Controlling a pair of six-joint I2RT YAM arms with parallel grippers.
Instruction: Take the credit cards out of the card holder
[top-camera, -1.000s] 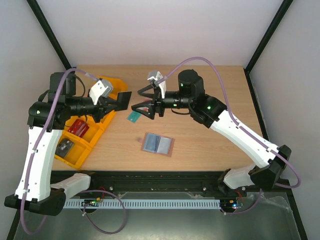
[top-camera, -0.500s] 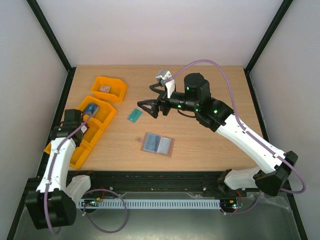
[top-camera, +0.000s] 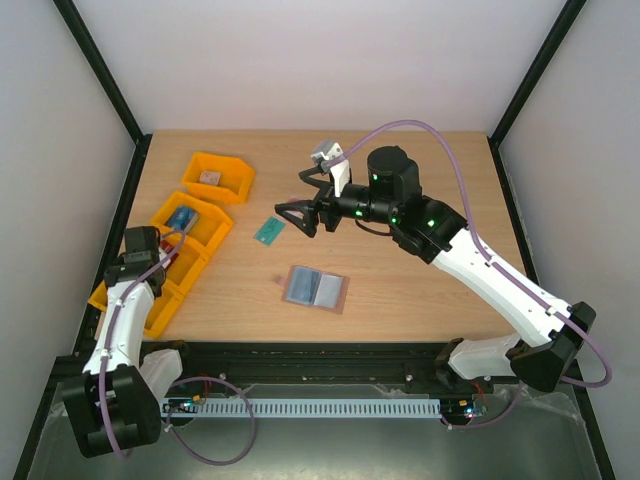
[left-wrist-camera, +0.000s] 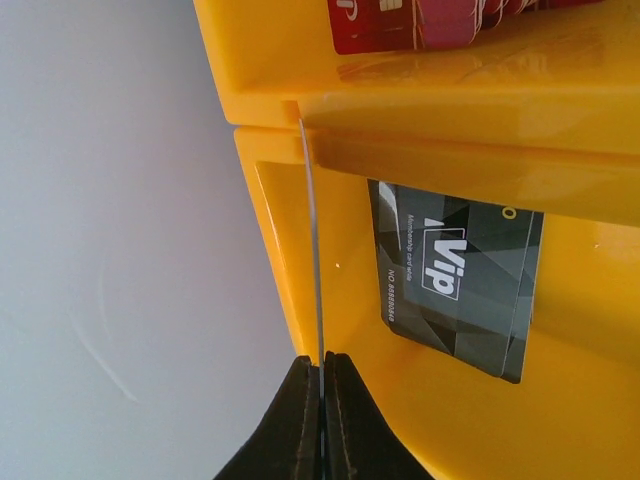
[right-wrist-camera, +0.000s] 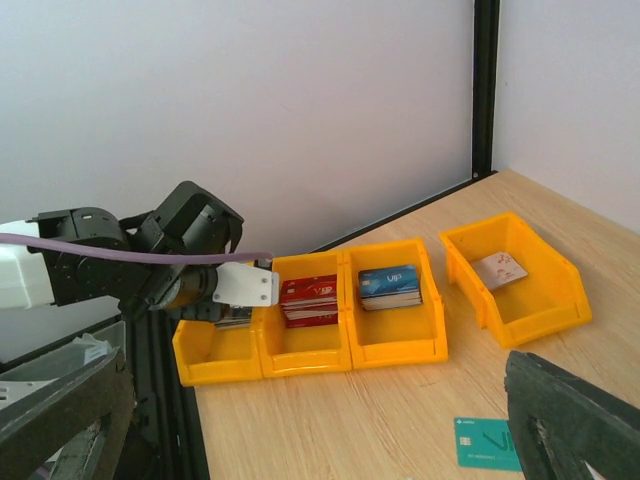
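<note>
Showing "Vip": dark card (left-wrist-camera: 470, 290) in yellow bin (left-wrist-camera: 600, 420) near left gripper (left-wrist-camera: 321, 360)

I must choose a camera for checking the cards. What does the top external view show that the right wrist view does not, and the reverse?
Only the top external view: the card holder lying open on the table. Only the right wrist view: dark cards in a compartment of the long orange bin. Both: the teal card flat on the table, and the pale card in the separate orange bin.
</note>
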